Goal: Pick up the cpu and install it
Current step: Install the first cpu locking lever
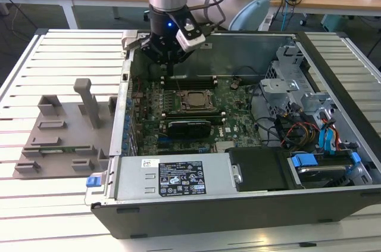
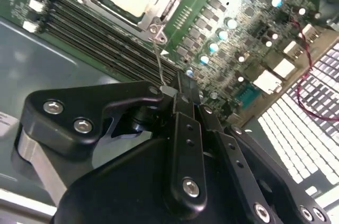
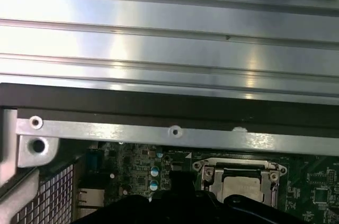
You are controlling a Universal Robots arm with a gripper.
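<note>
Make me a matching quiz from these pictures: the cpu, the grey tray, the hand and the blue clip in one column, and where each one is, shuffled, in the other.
Things:
1. cpu
2. tray
3. hand
4. blue clip

Places:
A. on the slatted table, on the exterior view's left of the case
B. seated in the motherboard socket inside the case
C. at the case's front corner, beside the labelled box
D. hovering over the motherboard's far edge, above the socket

Pairs: 1-B, 2-A, 3-D, 4-C

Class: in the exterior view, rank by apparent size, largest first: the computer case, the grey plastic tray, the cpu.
1. computer case
2. grey plastic tray
3. cpu, seated in the motherboard socket
</note>
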